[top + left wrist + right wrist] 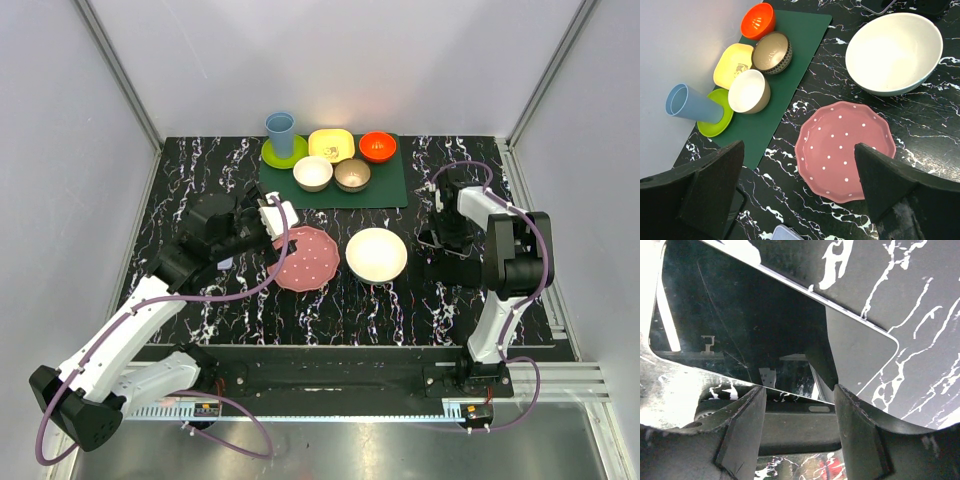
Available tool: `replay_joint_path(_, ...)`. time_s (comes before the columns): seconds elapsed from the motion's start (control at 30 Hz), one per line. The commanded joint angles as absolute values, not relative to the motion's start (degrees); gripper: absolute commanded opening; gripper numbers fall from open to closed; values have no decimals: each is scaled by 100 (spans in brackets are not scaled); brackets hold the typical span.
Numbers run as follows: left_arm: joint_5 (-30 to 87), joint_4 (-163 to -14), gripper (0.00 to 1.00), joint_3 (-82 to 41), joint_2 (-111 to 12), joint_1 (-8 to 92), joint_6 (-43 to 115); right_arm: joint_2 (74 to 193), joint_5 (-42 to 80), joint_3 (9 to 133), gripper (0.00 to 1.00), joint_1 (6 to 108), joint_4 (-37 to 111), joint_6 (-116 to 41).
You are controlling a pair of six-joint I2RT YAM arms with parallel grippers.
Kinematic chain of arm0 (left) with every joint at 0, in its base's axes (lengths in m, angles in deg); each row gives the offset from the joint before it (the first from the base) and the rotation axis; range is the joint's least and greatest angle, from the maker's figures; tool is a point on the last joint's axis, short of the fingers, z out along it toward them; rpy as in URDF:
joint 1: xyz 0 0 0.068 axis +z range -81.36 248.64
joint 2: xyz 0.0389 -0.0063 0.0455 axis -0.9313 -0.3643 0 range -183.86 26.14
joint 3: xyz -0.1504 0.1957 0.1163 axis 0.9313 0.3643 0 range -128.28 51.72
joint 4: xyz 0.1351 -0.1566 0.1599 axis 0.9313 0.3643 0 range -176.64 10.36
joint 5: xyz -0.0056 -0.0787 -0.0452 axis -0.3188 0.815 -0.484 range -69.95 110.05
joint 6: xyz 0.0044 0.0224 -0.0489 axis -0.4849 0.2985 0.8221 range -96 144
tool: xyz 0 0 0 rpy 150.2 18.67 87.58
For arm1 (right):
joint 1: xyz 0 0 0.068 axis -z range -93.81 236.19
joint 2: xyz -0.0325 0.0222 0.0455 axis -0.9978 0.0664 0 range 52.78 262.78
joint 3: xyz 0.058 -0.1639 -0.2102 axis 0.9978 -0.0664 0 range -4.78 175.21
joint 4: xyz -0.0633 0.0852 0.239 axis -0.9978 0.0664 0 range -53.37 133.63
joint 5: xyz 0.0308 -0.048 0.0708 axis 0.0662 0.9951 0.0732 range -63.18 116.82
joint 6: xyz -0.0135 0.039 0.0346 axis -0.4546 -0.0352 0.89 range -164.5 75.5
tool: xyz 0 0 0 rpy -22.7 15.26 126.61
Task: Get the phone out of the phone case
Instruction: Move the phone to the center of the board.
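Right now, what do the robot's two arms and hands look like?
Both the left arm and right arm have white links and black joints, each with a purple cable. The left hand and right hand have black wedge-shaped fingers.

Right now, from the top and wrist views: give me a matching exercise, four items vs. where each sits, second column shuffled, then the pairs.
Items
1. blue cup
2. orange bowl
3. pink plate
4. phone

Places
A. on the bare marble table, just left of the white bowl
B. on the table, filling the right wrist view
C. standing on the lime saucer
D. back right corner of the green mat

Pairs: 1-C, 2-D, 3-A, 4-B
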State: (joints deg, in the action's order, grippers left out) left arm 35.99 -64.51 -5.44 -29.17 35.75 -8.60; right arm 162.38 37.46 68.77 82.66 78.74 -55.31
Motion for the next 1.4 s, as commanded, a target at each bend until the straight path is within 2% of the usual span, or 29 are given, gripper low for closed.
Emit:
replay_joint_path(0.0, 3596, -6775, 99, -567, -2827, 3603, -764, 16211, 4351, 6843, 63, 8233, 7382, -5689)
replay_joint_path(0.77, 3648, -6748, 99, -602, -2818, 3603, -721, 16985, 4695, 7704, 63, 8233, 7082, -5961)
replay_joint_path(1.03, 3657, -6704, 99, -637, -2818, 3603, -738, 16529, 4923, 7309, 63, 8233, 7091, -6269)
replay_joint_path(1.37, 3701, -6704, 99, -620, -2783, 3612, -703, 16791, 5090, 7387, 64, 8373, 6977, -6305)
